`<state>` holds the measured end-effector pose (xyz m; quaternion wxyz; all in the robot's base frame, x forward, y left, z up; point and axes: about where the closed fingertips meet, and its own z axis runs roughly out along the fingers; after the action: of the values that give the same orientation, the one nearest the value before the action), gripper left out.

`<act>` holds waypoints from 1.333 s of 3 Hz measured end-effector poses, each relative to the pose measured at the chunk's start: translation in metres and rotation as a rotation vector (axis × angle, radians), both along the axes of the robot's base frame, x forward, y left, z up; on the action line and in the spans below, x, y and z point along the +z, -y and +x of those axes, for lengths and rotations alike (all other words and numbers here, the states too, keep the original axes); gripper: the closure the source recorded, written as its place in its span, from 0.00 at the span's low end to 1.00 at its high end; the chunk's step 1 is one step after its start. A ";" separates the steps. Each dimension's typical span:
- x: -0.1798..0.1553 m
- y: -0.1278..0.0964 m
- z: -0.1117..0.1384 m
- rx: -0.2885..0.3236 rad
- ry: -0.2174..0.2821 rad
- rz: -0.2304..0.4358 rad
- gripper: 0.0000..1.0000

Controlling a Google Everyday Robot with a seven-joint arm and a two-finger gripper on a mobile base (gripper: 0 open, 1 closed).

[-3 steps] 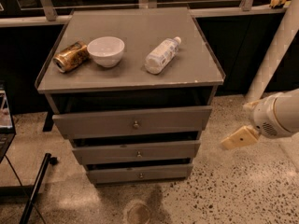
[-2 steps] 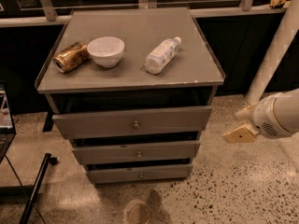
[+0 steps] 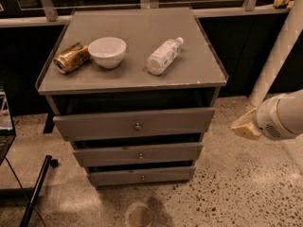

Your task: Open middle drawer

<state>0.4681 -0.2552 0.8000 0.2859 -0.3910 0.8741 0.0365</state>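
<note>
Gripper (image 3: 246,125) at right edge of frame, mid-height, off to the side of the cabinet and well apart from it. Nothing seen in it; nearly shut. Middle drawer (image 3: 109,155) lower centre, between top drawer (image 3: 94,125) and bottom drawer (image 3: 113,177), apparently not pulled out. Its knob (image 3: 140,156) is untouched, so the reach likely comes next. Tabletop (image 3: 142,27) carries tipped can (image 3: 72,58), bowl (image 3: 107,51) and lying bottle (image 3: 163,56), none involved.

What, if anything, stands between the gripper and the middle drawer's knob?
Nothing visible does. The gripper hangs right of the cabinet, apart from it. The middle drawer shows its knob in full, with nothing seen in front of it.
</note>
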 end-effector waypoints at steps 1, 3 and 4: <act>-0.012 0.000 0.002 -0.030 0.012 0.036 1.00; -0.115 -0.027 -0.023 -0.098 0.067 0.226 1.00; -0.141 -0.022 0.011 -0.147 0.210 0.327 1.00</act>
<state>0.4787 -0.2329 0.6593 0.4369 -0.2763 0.8481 0.1161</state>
